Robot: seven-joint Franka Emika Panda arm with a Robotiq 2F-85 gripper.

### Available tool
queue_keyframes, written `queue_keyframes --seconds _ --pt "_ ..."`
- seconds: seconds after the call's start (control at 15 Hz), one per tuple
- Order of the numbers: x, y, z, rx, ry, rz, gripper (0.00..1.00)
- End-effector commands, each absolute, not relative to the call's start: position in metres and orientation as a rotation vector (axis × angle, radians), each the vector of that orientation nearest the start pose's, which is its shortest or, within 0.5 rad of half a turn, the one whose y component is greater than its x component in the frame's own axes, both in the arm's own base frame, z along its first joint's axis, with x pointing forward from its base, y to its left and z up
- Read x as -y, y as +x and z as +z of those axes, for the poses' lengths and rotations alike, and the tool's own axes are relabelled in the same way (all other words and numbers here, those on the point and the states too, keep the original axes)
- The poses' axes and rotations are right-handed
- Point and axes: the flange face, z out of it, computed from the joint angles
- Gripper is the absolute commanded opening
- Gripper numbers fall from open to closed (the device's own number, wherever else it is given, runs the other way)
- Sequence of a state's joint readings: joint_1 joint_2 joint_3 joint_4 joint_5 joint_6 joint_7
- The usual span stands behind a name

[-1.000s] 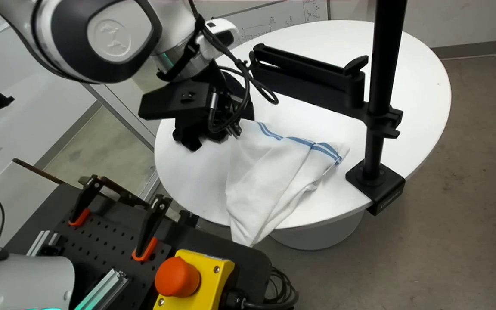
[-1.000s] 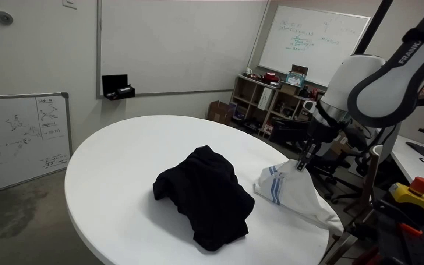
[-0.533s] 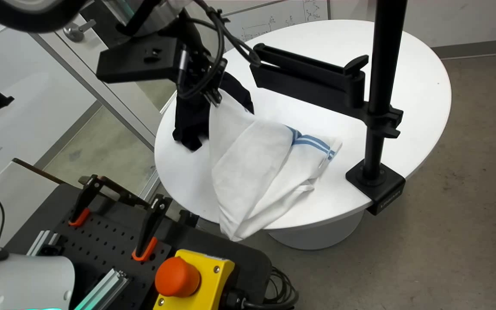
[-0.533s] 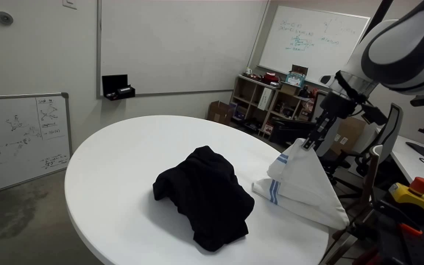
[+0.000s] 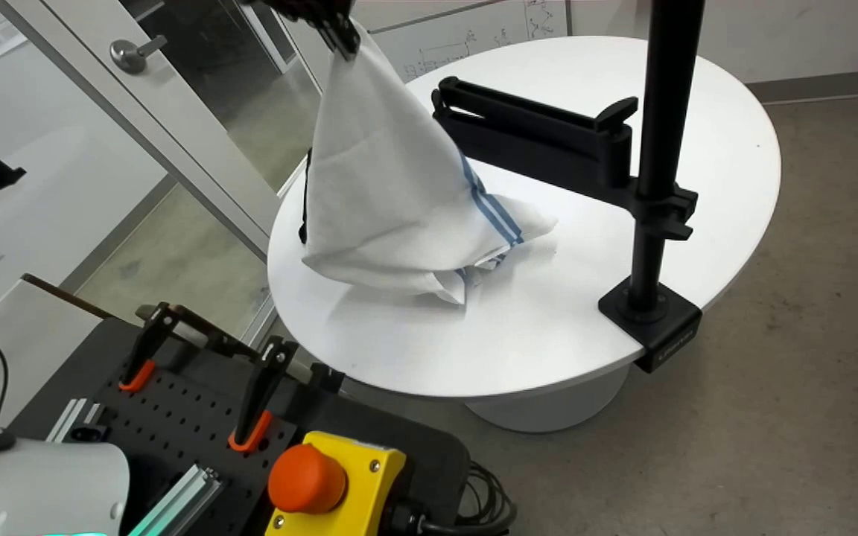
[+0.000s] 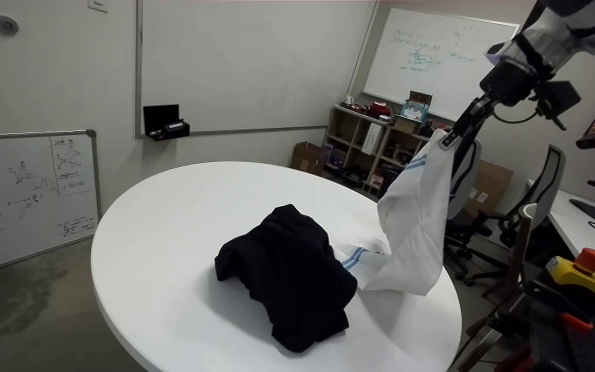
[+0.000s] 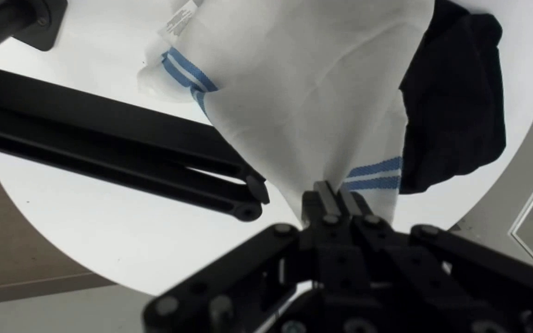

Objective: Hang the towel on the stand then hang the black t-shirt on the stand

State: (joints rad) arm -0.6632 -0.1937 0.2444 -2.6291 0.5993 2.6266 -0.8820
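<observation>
My gripper (image 7: 337,190) is shut on a gathered part of the white towel with blue stripes (image 7: 312,88). In both exterior views the gripper (image 5: 347,46) (image 6: 449,141) is raised above the table, and the towel (image 5: 388,186) (image 6: 419,222) hangs from it. The towel's lower end still rests on the table. The black stand has a pole (image 5: 666,104) and a side arm (image 5: 533,134); the arm (image 7: 109,134) lies left of the gripper in the wrist view. The black t-shirt (image 6: 287,279) lies crumpled on the table, mostly hidden behind the towel in an exterior view (image 5: 305,205).
The round white table (image 6: 173,217) carries the stand, clamped at its edge by a black base (image 5: 652,320). A black pegboard surface (image 5: 176,409) with clamps and a yellow box with a red button (image 5: 339,484) stands beside the table. Chairs (image 6: 540,191) stand beyond it.
My gripper has risen and moved away from the table, pulling the towel up with it. The towel's overhanging end has come up over the table edge. The t-shirt has not moved.
</observation>
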Motion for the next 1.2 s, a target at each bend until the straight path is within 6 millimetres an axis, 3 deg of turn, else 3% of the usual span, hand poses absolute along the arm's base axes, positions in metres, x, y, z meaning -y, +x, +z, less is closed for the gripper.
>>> queue_keyframes --seconds 0.0,0.2,0.4,0.87,1.13 --pt "0.208 0.369 0.373 -0.084 -2.929 -0.581 0.0" --pt "0.227 0.357 0.397 -0.128 -2.921 -0.644 0.0" --pt "0.243 0.359 0.415 -0.215 -2.911 -0.699 0.0" --pt "0.273 0.405 0.456 -0.516 -2.863 -0.853 0.0" --pt "0.287 0.443 0.46 -0.678 -2.862 -0.883 0.0"
